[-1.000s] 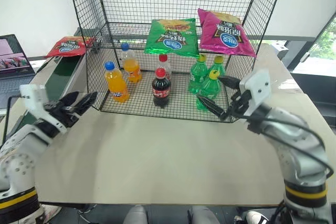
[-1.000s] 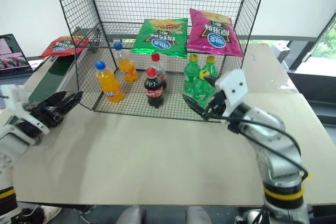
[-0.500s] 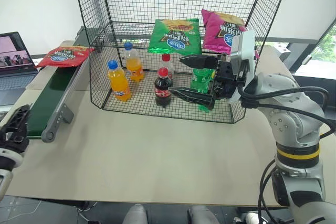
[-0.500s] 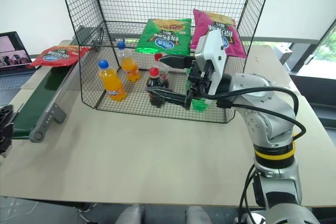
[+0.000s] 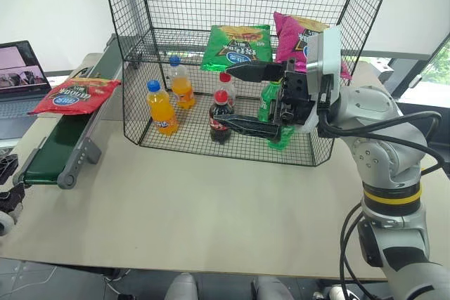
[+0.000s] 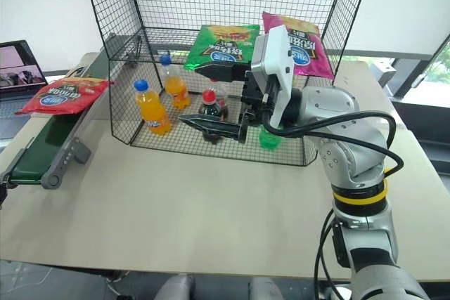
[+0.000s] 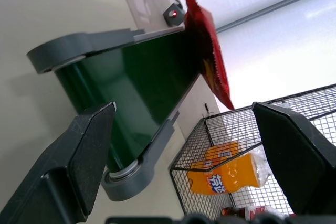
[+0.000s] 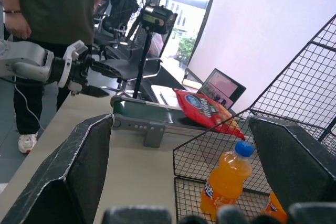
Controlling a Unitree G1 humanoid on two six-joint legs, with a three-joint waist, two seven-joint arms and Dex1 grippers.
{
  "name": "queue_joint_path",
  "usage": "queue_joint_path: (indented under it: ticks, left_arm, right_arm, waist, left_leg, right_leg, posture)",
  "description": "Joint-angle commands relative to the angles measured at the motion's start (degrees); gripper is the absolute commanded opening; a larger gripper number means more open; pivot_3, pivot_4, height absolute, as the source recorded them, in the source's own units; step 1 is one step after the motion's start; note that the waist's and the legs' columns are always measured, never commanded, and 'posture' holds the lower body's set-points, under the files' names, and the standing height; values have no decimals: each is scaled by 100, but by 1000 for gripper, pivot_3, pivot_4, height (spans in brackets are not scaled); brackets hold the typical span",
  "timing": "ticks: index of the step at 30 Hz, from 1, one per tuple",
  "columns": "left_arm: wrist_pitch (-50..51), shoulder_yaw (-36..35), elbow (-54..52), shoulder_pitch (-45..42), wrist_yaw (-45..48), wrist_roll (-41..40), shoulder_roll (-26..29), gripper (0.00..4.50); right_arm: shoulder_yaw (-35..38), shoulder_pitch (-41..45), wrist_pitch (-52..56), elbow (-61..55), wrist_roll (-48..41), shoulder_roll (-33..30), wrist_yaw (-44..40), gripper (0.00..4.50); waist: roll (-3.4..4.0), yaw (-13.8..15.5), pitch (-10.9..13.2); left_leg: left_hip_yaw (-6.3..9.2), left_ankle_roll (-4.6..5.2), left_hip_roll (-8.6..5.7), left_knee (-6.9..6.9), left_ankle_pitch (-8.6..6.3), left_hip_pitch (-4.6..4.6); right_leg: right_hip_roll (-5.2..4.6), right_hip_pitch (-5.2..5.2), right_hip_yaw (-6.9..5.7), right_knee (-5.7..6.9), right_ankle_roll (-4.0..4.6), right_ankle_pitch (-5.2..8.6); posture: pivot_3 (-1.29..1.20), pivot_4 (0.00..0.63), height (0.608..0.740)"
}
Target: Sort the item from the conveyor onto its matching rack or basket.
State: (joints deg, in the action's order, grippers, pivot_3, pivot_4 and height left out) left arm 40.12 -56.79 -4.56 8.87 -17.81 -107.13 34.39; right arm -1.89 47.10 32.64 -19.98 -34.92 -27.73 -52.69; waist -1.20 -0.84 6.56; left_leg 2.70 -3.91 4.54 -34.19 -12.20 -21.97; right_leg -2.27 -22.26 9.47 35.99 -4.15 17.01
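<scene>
Left gripper (image 5: 5,173): mostly cut off at picture edge.
Green bottles (image 5: 271,103): largely hidden behind right gripper (image 5: 242,98).
Person (image 8: 52,3): cut off above chest.
Laptop (image 5: 21,75): partly cropped, screen content unreadable.
Rack (image 5: 133,47): top tier cropped.

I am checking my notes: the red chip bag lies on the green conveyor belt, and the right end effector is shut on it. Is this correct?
Not quite. The red chip bag lies on the conveyor, but the right end effector is open and empty, in front of the wire rack, as the left eye view shows.
</scene>
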Motion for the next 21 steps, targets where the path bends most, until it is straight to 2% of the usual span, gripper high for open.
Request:
queue_joint_path:
  ticks: [1, 21]
  left_arm:
    - [-14, 136, 199, -226, 54, -89, 189, 4461]
    - [-22, 261, 776, -688, 354, -2, 246, 4461]
  right_arm:
    - [45, 104, -197, -102, 63, 25, 113, 4500]
    - [192, 102, 3, -378, -102, -277, 386, 4500]
  waist:
    - [0, 3, 0]
    - [-1, -13, -1]
  left_leg:
    - [0, 0, 0, 0, 0, 0]
    - [0, -7, 1, 23, 4, 3]
  right_leg:
    - [0, 0, 0, 0, 0, 0]
    - [0, -4, -2, -3, 4, 3]
  posture:
    - [0, 150, 740]
    - [0, 150, 740]
